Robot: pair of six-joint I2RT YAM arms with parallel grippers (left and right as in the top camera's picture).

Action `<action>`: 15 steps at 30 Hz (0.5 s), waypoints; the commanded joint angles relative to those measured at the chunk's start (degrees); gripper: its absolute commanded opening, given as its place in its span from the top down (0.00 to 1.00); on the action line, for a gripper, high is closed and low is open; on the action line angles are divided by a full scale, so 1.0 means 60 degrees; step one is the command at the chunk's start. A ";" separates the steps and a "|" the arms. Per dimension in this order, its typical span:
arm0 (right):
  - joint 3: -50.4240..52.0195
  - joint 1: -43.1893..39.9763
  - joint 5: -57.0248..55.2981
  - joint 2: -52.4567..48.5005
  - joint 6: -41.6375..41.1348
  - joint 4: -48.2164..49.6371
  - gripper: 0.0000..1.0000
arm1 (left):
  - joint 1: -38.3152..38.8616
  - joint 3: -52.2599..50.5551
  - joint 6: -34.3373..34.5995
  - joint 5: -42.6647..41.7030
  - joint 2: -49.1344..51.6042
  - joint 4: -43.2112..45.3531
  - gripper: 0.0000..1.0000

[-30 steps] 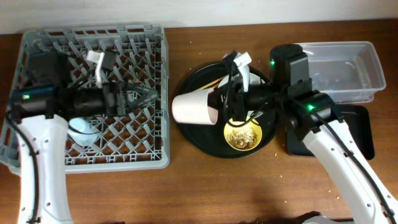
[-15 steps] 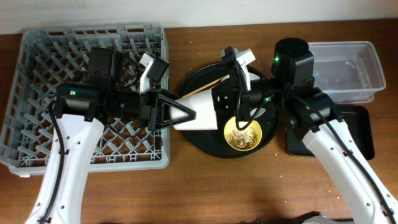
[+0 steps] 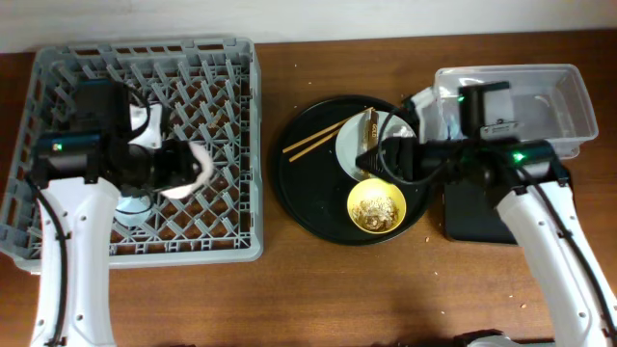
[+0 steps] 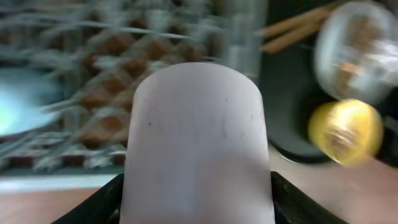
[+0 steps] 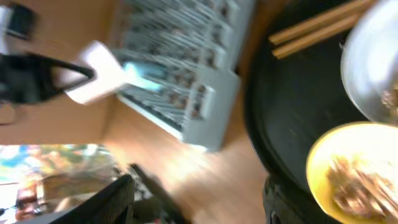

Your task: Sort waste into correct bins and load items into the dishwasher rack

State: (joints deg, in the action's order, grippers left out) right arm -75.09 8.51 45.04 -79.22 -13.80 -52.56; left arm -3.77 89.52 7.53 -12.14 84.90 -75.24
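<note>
My left gripper [image 3: 179, 166] clamps the pale pink cup [image 4: 198, 137] above the dishwasher rack [image 3: 193, 253], so I'd seat it mouth-down between pegs beside the light blue cup [image 3: 128, 205], my right gripper [image 3: 370, 159] hanging spread and empty over the round black tray [image 3: 299, 198].

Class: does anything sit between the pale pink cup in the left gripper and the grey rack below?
Nothing visible does. The pale pink cup hangs over bare lattice of the grey plastic rack; the light blue cup sits beside it, not beneath.
</note>
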 commanded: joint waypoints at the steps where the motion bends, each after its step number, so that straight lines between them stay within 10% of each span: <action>1: -0.0040 0.1067 -0.1843 0.0142 0.0000 -0.0386 0.32 | -0.0069 0.0087 0.1100 0.2601 0.0211 0.0069 0.53; 15: -0.0040 0.2215 -0.2914 -0.0004 -0.0004 -0.1038 0.28 | -0.0069 -0.0583 0.1971 0.2204 0.2812 0.0718 0.53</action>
State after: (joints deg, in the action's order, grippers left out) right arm -75.07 21.39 28.29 -79.22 -13.74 -58.54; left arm -3.95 87.83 18.33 1.89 99.11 -71.13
